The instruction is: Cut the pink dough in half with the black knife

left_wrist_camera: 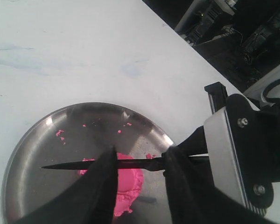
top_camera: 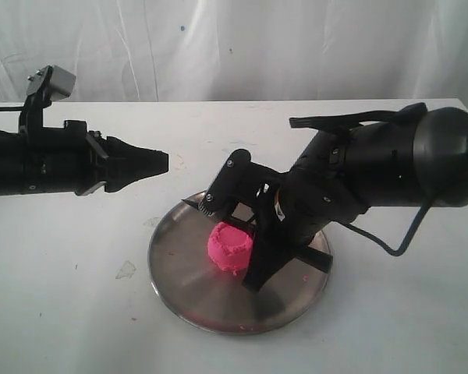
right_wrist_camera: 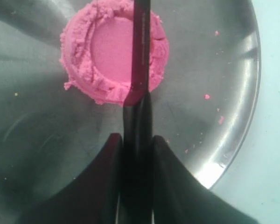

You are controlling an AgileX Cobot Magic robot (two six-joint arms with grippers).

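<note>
One whole pink dough (right_wrist_camera: 113,53) dome, crumbly-rimmed and flat-topped, sits mid steel plate (top_camera: 179,292); right gripper (right_wrist_camera: 136,154) clamps the black knife (right_wrist_camera: 141,46) over it, left gripper (top_camera: 160,162) part open, off-plate.

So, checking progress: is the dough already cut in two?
No, the dough is one whole lump, with the knife held above its top.

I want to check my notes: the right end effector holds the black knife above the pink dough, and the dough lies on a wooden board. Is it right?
Not quite. The pink dough lies on a round steel plate, not a wooden board; the exterior view shows this. The right end effector does hold the black knife above the dough.
</note>
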